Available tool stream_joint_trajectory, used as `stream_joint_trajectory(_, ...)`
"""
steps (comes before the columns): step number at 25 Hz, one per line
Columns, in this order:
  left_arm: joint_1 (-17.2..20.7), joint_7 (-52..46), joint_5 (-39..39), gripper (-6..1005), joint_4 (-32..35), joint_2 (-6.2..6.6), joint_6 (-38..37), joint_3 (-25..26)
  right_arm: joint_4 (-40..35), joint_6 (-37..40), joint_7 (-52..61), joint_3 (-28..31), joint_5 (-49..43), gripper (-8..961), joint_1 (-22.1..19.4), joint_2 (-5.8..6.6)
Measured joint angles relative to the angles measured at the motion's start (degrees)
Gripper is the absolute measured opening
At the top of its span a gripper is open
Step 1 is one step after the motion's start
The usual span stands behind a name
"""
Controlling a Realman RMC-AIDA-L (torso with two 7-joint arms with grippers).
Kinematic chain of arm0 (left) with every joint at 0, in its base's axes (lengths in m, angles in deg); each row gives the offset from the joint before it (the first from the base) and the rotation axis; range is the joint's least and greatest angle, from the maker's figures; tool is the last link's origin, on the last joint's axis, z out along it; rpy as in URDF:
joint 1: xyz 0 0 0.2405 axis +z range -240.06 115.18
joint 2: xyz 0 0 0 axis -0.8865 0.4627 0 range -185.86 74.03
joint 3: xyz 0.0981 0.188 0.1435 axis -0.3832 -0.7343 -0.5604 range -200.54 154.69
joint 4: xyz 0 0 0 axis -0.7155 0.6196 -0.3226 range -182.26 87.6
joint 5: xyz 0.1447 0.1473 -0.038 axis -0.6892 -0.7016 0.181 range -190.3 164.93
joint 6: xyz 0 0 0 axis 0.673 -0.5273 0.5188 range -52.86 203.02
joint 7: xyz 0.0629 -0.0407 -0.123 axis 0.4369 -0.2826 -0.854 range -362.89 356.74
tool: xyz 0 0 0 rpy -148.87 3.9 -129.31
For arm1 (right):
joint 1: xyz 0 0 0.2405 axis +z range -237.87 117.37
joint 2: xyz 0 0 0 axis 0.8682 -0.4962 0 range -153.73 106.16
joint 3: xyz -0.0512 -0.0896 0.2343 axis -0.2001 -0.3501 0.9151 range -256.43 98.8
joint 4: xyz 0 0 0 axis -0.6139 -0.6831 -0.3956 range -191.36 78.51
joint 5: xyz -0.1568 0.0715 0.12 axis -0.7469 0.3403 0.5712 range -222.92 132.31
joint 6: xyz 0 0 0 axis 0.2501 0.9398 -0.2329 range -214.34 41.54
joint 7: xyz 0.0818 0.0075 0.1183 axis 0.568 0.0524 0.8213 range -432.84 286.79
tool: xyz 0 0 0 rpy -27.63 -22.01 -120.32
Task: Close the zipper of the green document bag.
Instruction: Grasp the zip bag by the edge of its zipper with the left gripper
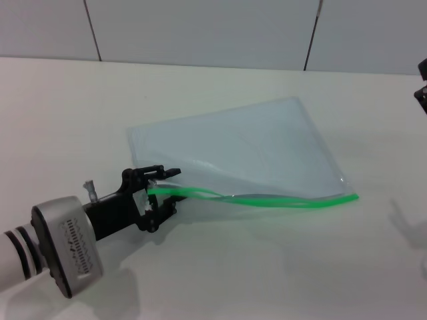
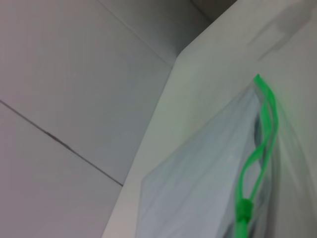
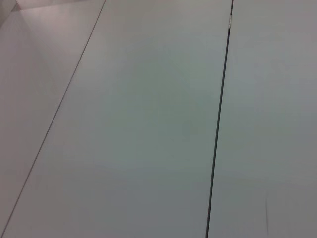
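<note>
The green document bag (image 1: 240, 143) lies flat on the white table, a translucent pale pouch. Its zipper (image 1: 280, 200) is a bright green strip along the near edge, and the two halves wave apart along most of its length. My left gripper (image 1: 169, 192) is at the strip's left end, open, one black finger on each side of the green end. In the left wrist view the small green slider (image 2: 243, 210) sits close by, with the zipper (image 2: 262, 134) split beyond it. A black part of my right gripper (image 1: 422, 83) shows at the far right edge, away from the bag.
The white table (image 1: 280, 267) stretches bare around the bag. A grey panelled wall (image 1: 200, 30) stands behind the table's far edge. The right wrist view holds only wall panels (image 3: 148, 124) with dark seams.
</note>
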Motion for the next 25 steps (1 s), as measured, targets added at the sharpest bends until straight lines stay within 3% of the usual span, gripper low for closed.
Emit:
stream_joint_trajectory(14, 0.03, 1.73, 0.36, 123, 1.4, -0.08, 0.07, 0.63, -0.36, -0.49, -2.93, -0.9, -1.51, 873, 0.65, 0.0)
stream_joint_trajectory(20, -0.03, 2.3, 0.36, 106, 1.4, -0.05, 0.92, 0.63, -0.66, -0.71, -2.99, -2.49, -1.51, 863, 1.23, 0.0)
stream_joint_trajectory(25, 0.0, 3.78, 0.37, 91, 1.43, -0.04, 1.16, 0.63, -2.41, -3.37, -3.16, -7.4, -1.57, 862, 3.55, 0.06)
